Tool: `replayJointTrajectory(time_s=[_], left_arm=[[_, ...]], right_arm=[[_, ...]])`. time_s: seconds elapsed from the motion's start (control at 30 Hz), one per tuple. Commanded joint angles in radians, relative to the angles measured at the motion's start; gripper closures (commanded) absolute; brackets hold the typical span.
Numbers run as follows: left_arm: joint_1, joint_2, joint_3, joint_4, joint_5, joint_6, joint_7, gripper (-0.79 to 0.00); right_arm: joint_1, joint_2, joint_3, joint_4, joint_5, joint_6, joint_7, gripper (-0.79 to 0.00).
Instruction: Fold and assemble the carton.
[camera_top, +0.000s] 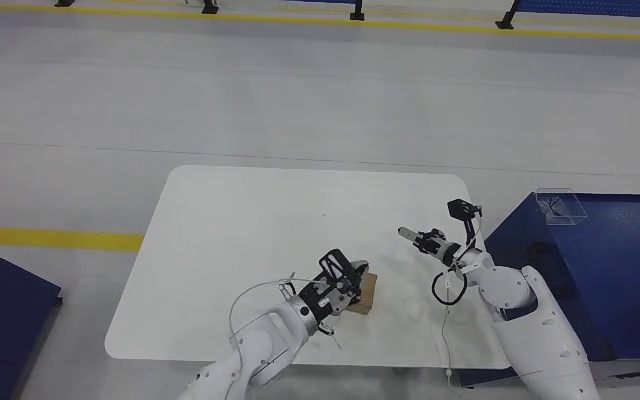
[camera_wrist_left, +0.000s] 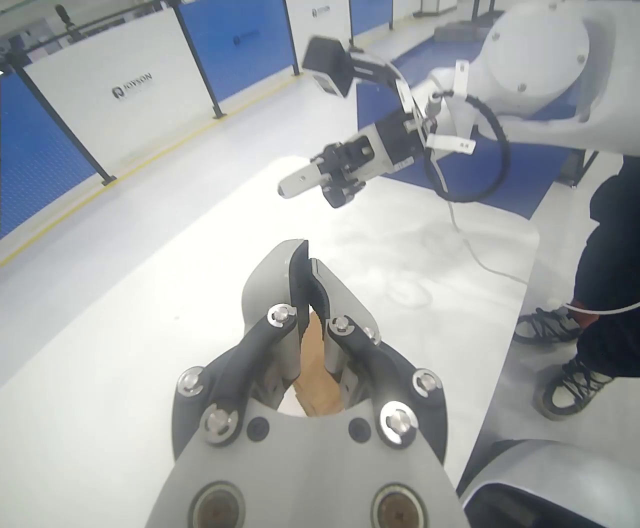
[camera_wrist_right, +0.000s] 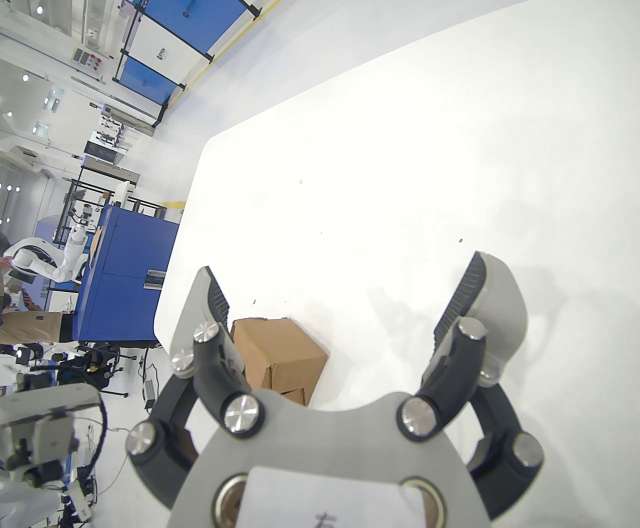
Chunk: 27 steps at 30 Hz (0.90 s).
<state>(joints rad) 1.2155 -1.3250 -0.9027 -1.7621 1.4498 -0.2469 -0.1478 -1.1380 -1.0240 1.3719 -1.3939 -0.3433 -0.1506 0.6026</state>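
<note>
**Left end effector is closed on nothing above the carton while the right one is waiting open**

You are looking at a fold in progress, not a finished box. Your left end effector (camera_wrist_left: 306, 260) is well above the white table (camera_top: 250, 230) with its fingers pressed together. Brown cardboard is showing through the gap from below, but they are clamping nothing. The carton is resting on the table, directly under and just ahead of those fingers.

Your right end effector (camera_wrist_right: 342, 265) is hovering above the table with its fingers spread wide and nothing between them. The carton is lying just beside one of its fingers, on the side toward the left end effector, and is not touching it.

Seen from the right wrist, the carton is looking boxy, with walls standing and a flap seam showing on the near side. I am judging the task as well along, with closing still to do.

For the next move, you are likely needing the right end effector at the loose flap. Open the left one to steady the carton, because light cardboard on a smooth table is apt to slide when pushed.
</note>
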Motion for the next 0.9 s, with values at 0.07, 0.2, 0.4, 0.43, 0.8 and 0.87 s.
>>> replayJointTrajectory(time_s=[0.07,0.2,0.4,0.43,0.8,0.87], left_arm=[[0.054,0.013,-0.052,-0.023,-0.009,-0.019,0.033,-0.785],[0.055,0.013,-0.053,-0.024,-0.009,-0.02,0.034,-0.193],[0.054,0.013,-0.052,-0.023,-0.009,-0.019,0.033,-0.552],[0.054,0.013,-0.052,-0.023,-0.009,-0.019,0.033,-0.588],[0.054,0.013,-0.052,-0.023,-0.009,-0.019,0.033,-0.785],[0.054,0.013,-0.052,-0.023,-0.009,-0.019,0.033,-0.785]], right_arm=[[0.0,0.0,0.0,0.0,0.0,0.0,0.0,-0.785],[0.0,0.0,0.0,0.0,0.0,0.0,0.0,-0.785],[0.0,0.0,0.0,0.0,0.0,0.0,0.0,-0.785],[0.0,0.0,0.0,0.0,0.0,0.0,0.0,-0.785],[0.0,0.0,0.0,0.0,0.0,0.0,0.0,-0.784],[0.0,0.0,0.0,0.0,0.0,0.0,0.0,-0.784]])
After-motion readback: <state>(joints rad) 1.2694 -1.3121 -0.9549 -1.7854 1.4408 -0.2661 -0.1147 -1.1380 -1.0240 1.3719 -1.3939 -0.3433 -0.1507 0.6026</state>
